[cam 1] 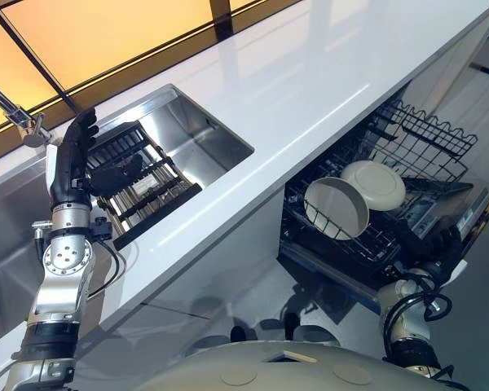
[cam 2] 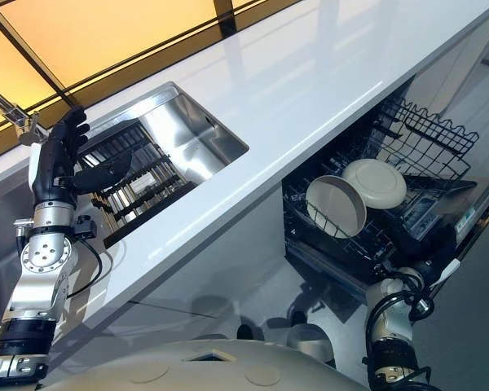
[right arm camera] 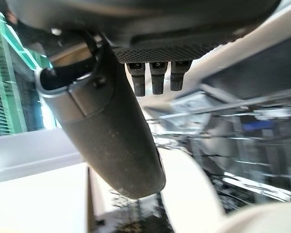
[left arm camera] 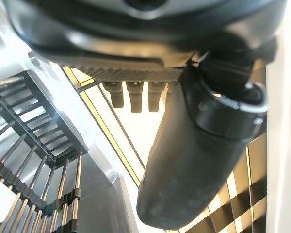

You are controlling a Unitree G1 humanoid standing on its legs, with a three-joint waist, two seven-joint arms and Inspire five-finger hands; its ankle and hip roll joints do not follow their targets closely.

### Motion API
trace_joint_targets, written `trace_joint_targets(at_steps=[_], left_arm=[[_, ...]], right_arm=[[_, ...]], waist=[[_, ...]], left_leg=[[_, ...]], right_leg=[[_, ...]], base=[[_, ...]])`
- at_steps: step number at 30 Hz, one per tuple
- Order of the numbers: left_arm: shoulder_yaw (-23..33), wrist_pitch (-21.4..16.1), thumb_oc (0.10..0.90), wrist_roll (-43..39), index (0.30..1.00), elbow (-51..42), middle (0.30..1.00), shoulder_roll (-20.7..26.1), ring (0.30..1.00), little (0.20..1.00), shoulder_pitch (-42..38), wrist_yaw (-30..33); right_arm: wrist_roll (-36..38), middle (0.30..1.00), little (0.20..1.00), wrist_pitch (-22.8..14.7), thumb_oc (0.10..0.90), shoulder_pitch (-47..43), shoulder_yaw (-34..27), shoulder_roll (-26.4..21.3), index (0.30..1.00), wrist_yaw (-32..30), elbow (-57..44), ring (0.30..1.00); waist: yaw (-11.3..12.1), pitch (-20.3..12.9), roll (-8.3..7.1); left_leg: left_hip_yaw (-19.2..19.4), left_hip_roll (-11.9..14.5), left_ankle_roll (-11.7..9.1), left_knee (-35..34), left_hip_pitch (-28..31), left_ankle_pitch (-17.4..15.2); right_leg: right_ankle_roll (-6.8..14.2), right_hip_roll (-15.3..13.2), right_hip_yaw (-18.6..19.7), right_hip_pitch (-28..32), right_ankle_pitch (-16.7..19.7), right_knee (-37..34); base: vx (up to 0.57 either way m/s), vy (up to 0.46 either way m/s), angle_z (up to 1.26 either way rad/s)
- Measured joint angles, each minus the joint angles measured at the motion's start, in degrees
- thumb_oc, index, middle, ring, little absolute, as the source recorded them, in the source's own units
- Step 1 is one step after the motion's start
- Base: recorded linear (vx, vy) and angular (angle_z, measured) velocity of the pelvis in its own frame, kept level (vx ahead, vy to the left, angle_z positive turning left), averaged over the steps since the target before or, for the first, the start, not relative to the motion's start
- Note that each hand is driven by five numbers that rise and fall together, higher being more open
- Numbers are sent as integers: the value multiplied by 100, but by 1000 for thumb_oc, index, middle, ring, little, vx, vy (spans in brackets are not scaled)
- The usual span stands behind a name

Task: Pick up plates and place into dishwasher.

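Two white plates stand on edge in the pulled-out lower rack [cam 1: 424, 138] of the dishwasher: a larger one [cam 1: 336, 208] and, just behind it, a smaller one [cam 1: 373, 184]. My right hand [cam 1: 437, 244] is low beside the rack's near corner, close to the plates but touching neither. In the right wrist view its fingers [right arm camera: 157, 77] are straight and a plate's pale rim [right arm camera: 189, 194] lies past the thumb. My left hand [cam 1: 76, 155] is raised over the black dish rack [cam 1: 143, 191] in the sink, open and holding nothing.
The steel sink [cam 1: 200, 130] is set into a long white counter [cam 1: 310, 81]. A faucet [cam 1: 16, 118] stands at its far left. The open dishwasher door [cam 1: 464, 216] juts out below the counter edge, with pale floor beneath.
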Motion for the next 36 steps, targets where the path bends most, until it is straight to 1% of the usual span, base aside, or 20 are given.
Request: trace_joint_targets(at_steps=[2,4,6,8,11,14,16,20,22,26,28,32,34,36], left_arm=[[-18,2,800,-4,900,0,900,0,900,900,0,0],[-75,3,800,-28,900,3,900,0,900,900,0,0],[-189,5,800,-105,900,2,900,0,900,900,-1,0],[-241,14,800,-108,900,2,900,0,900,900,0,0],[-261,32,800,-109,900,3,900,0,900,900,0,0],[-273,35,800,-110,900,2,900,0,900,900,-6,0],[-322,38,800,-109,900,3,900,0,900,900,-7,0],[-531,41,800,-105,900,74,900,-2,900,900,-42,2],[-648,42,800,-102,900,190,900,-20,900,900,-124,2],[-665,42,800,-99,900,190,900,-160,900,900,-176,2],[-668,43,800,-100,900,190,900,-161,900,900,-269,3],[-669,48,800,-99,900,190,900,-164,900,900,-295,18],[-670,60,800,-100,900,190,900,-165,900,900,-296,18],[-683,125,800,-99,900,194,900,-179,900,900,-348,16]], right_arm=[[2,900,900,3,800,4,27,-12,900,153,31,900],[19,900,900,22,800,12,103,-26,900,257,58,900],[184,900,900,33,800,11,186,-34,900,353,123,900],[465,900,900,75,800,11,168,-62,900,581,222,900],[1129,900,900,101,800,10,113,-136,900,1010,227,900],[1946,900,900,164,800,15,58,-222,900,1530,226,900],[2509,900,900,350,800,18,-25,-234,900,1909,214,900],[3297,900,900,733,800,34,-26,-263,900,2674,205,900],[3495,900,900,894,800,20,-16,-270,900,3010,194,900],[3666,900,900,1156,800,-98,4,-299,900,3327,144,900],[3721,900,900,1172,800,-183,26,-314,900,3397,144,900],[3812,900,900,1260,800,-402,295,-381,900,3399,144,900],[3808,900,900,1318,800,-492,603,-466,900,3408,144,900],[3806,900,900,1368,800,-587,827,-446,900,3409,144,900]], waist=[[-2,7,103],[-3,37,158],[-11,59,201],[-7,75,204],[-16,85,192],[-32,96,176],[-31,108,149],[-31,118,96],[-19,122,102],[45,148,118],[125,231,140],[298,262,157],[353,275,159],[446,316,164]], left_leg=[[-32,-10,6,4,-49,22],[-51,-12,6,13,-52,27],[-114,-18,5,18,-61,32],[-123,-15,0,19,-74,37],[-156,-11,-9,7,-102,43],[-187,-10,-20,1,-113,49],[-203,-3,-33,0,-113,53],[-248,40,-113,-2,-137,71],[-270,53,-132,-2,-149,87],[-304,58,-132,-1,-154,109],[-352,45,-118,1,-146,129],[-427,35,-79,7,-133,170],[-466,35,-80,18,-129,174],[-524,31,-81,26,-85,176]], right_leg=[[-9,-11,-31,-58,8,0],[-36,-16,-53,-55,26,0],[-36,-24,-113,-47,26,0],[-35,-23,-133,-48,25,-1],[-10,-19,-143,-53,7,-2],[-10,-18,-164,-48,6,-1],[-18,-45,-334,-37,14,-1],[-52,-25,-461,-43,36,0],[-55,-16,-497,-43,38,0],[-57,-19,-571,-30,38,-1],[-58,-30,-601,-2,39,-1],[-61,-37,-648,33,38,-1],[-66,-40,-705,63,40,-1],[-90,-45,-762,128,37,-2]], base=[[20,42,6],[8,42,6],[0,29,10],[0,2,7],[0,0,0],[10,-11,1],[0,0,0],[5,2,1],[32,14,7],[42,21,7],[45,22,11],[50,17,9],[60,15,13],[57,9,15]])
